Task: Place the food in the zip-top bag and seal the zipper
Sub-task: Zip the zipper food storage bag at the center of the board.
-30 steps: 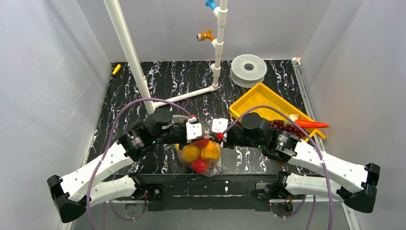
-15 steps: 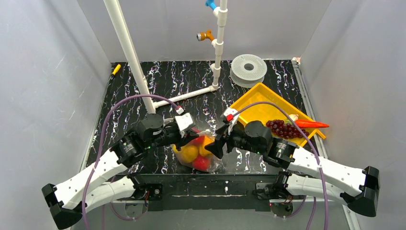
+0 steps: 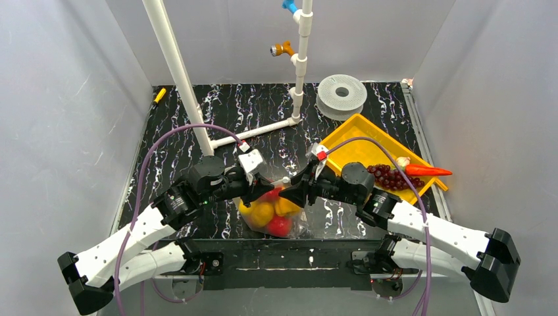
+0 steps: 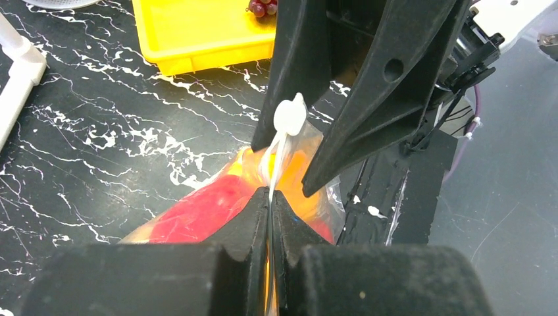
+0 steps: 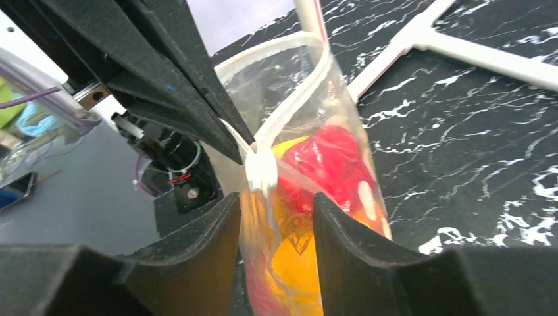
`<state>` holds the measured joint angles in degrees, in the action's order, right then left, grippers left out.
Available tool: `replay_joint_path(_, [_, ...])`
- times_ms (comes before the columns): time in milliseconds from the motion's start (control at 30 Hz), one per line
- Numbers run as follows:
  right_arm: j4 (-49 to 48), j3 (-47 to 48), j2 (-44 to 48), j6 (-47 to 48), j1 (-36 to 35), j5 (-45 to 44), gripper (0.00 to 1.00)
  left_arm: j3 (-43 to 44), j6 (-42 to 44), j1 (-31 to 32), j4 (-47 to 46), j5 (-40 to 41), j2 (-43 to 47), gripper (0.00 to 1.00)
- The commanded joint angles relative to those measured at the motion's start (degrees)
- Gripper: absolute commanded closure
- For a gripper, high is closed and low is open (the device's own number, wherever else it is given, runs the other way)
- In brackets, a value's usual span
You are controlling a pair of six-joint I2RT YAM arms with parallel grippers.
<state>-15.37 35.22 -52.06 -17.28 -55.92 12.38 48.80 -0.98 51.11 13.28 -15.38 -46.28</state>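
Grey walls stand around a black desk [image 3: 197,118] with white marble veins, and the zip-top bag [image 3: 296,226] lies near the middle of its near edge, between the two arms. Inside the clear bag the food [image 3: 263,212] shows as yellow, orange and red pieces that lie close together. The left gripper [image 3: 266,191] comes from the left, and in its own wrist view its two fingers [image 4: 253,217] are pressed together on the zipper [image 4: 273,168], so the thin white strip is clamped between them and rises upward from them. The right gripper [image 3: 293,196] comes from the right and meets the same mouth of the bag. Its fingers [image 5: 335,224] stand apart, one on each side of the bag, and the small white slider [image 5: 262,172] of the zipper sits in the gap between them; I cannot tell if they touch the film. Beyond the slider the two white strips of the mouth spread apart in a loop [image 5: 296,99], so this part is open. On the right of the desk lies a yellow tray [image 3: 349,135], and purple grapes [image 3: 393,178] rest at its near right side, just beside an orange carrot-shaped piece [image 3: 428,170] that lies on the tray's right rim. A white pipe [image 3: 177,66] leans up from the middle of the desk, and a grey spool [image 3: 341,94] lies at the far side.
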Motion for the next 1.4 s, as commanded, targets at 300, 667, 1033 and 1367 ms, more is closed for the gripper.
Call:
replay_joint_path(300, [-5.07,1.52,-0.5,-0.72,3.08,8.71,0.93,5.26,-3.3,-0.22,1.66,-1.3,-0.73,0.78])
replay_joint_path(667, [4.6,12.03,-6.51,7.53,11.09,35.12,0.99,16.27,-8.19,-0.16,8.24,-2.98,-9.31,0.22])
replay_joint_path(1033, [4.81,12.46,-8.54,7.47,15.03,45.09,0.99,14.39,-8.32,-0.22,4.05,-9.18,-10.5,0.36])
replay_joint_path(1367, [8.11,12.8,-7.38,9.23,15.31,44.91,0.99,12.67,-10.47,-0.3,-0.82,-14.81,-11.09,0.56])
